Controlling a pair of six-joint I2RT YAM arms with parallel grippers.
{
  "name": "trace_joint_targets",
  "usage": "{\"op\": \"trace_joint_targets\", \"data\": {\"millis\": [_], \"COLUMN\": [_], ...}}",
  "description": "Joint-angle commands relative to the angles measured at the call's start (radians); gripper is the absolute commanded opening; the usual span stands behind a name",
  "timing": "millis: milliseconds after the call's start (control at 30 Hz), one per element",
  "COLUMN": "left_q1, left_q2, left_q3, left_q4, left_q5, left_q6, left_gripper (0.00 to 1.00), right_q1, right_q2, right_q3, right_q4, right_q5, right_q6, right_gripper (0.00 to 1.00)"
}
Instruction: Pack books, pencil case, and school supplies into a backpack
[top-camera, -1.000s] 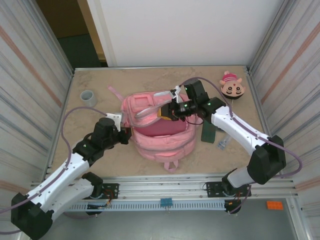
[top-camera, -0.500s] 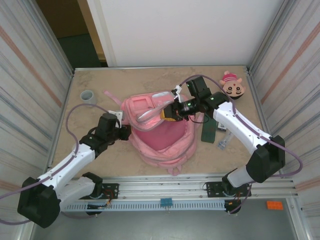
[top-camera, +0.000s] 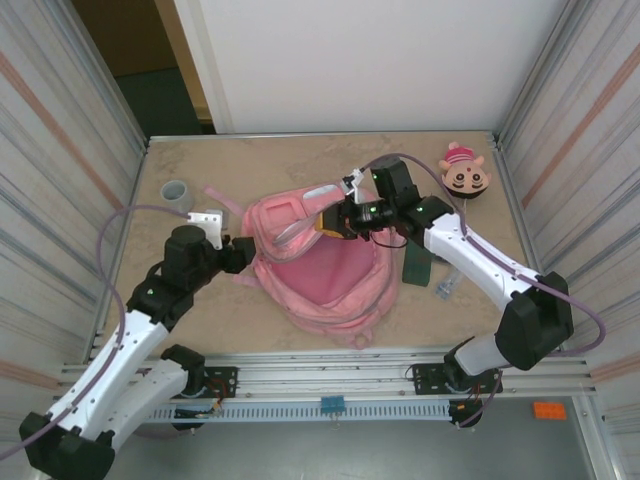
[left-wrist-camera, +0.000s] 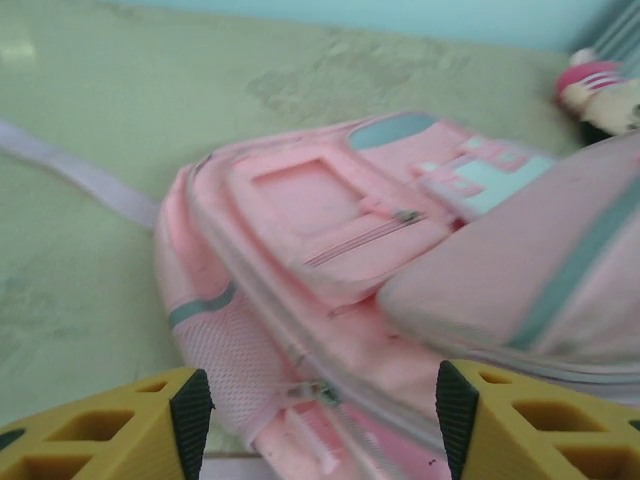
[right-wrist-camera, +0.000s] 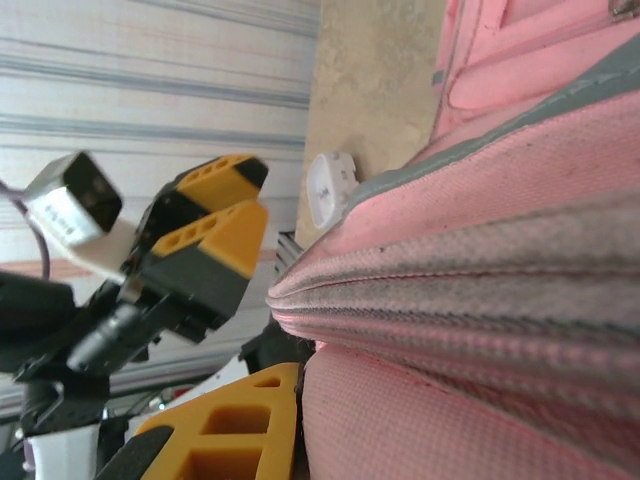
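Two grippers are at the backpack (top-camera: 345, 290) now, one on each side. The bag lies in the middle of the table (top-camera: 270, 165) with its darker pink inside turned up.

My right gripper (top-camera: 332, 222) is closed tightly at the far rim of the bag's mouth. In my right wrist view pink fabric lies against my yellow finger (right-wrist-camera: 245, 415), so I judge that it pinches the fabric and holds the mouth up.

My left gripper (top-camera: 243, 252) is just beside the left side of the bag. Its jaws stand well apart and nothing is between them. In the left wrist view the zipper side of the bag lies in front of my fingers (left-wrist-camera: 140, 425).

The pencil case (top-camera: 417, 266) lies on the table just beside the right side of the bag, partly under my right arm. The school supplies (top-camera: 446, 288) lie near it, a little closer to me.

I think the step in hand is opening the bag, not yet the packing. For the next move, my left gripper probably needs to go right and back towards me and close on the near lip of the mouth. Then the opening is wide enough. After that one gripper must let go and fetch the pencil case, and the mouth may fall shut.
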Motion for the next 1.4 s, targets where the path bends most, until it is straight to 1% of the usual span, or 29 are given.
{"op": "trace_joint_targets", "data": {"millis": [0,100,233,400,467,500,600,667,733,833,967,1033,1100,1167,1200,1267,1367], "left_q1": [0.004,0.004,0.004,0.004,0.004,0.004,0.004,0.004,0.004,0.004,0.004,0.004,0.004,0.004,0.004,0.004,0.004], "left_q2": [-0.019,-0.030,-0.050,-0.059,-0.055,-0.053,-0.044,-0.035,-0.027,-0.013,0.004,0.008,0.009,0.015,0.018,0.031,0.048], "left_q3": [0.019,0.009,-0.015,-0.018,-0.021,-0.023,-0.033,-0.039,-0.042,-0.048,-0.051,-0.052,-0.052,-0.051,-0.047,-0.039,-0.025], "left_q4": [-0.021,-0.013,0.016,0.008,0.002,0.001,0.000,-0.002,-0.004,0.001,0.004,0.015,0.027,0.038,0.041,0.045,0.052], "left_q5": [0.098,0.105,0.086,0.078,0.072,0.069,0.083,0.083,0.081,0.091,0.104,0.115,0.126,0.129,0.131,0.135,0.141], "left_q6": [0.108,0.154,0.143,0.110,0.097,0.087,0.069,0.060,0.051,0.042,0.021,-0.008,-0.020,-0.027,-0.026,-0.023,-0.027], "left_gripper": [0.62,0.63,0.63,0.63,0.63,0.63,0.63,0.63,0.63,0.63,0.63,0.63,0.63,0.63,0.63,0.63,0.63], "right_q1": [0.026,0.062,0.105,0.119,0.137,0.152,0.192,0.218,0.242,0.270,0.270,0.259,0.236,0.197,0.167,0.074,-0.083], "right_q2": [0.020,0.064,0.118,0.125,0.113,0.104,0.083,0.071,0.068,0.053,-0.001,-0.033,-0.058,-0.083,-0.091,-0.101,-0.110], "right_q3": [0.005,0.002,0.004,-0.026,-0.049,-0.069,-0.124,-0.148,-0.144,-0.135,-0.129,-0.100,-0.014,0.102,0.151,0.233,0.266], "right_q4": [0.190,0.263,0.313,0.289,0.245,0.221,0.182,0.149,0.062,-0.086,-0.246,-0.368,-0.556,-0.757,-0.829,-0.949,-1.021], "right_q5": [0.143,0.200,0.275,0.281,0.295,0.312,0.347,0.365,0.380,0.438,0.495,0.512,0.548,0.642,0.665,0.694,0.739], "right_q6": [0.049,0.086,0.106,0.132,0.141,0.148,0.194,0.215,0.206,0.181,0.155,0.111,0.039,-0.044,-0.079,-0.175,-0.286], "right_gripper": [0.02,0.02,0.04,0.15,0.23,0.30,0.44,0.52,0.56,0.61,0.68,0.68,0.68,0.70,0.71,0.73,0.73]}}
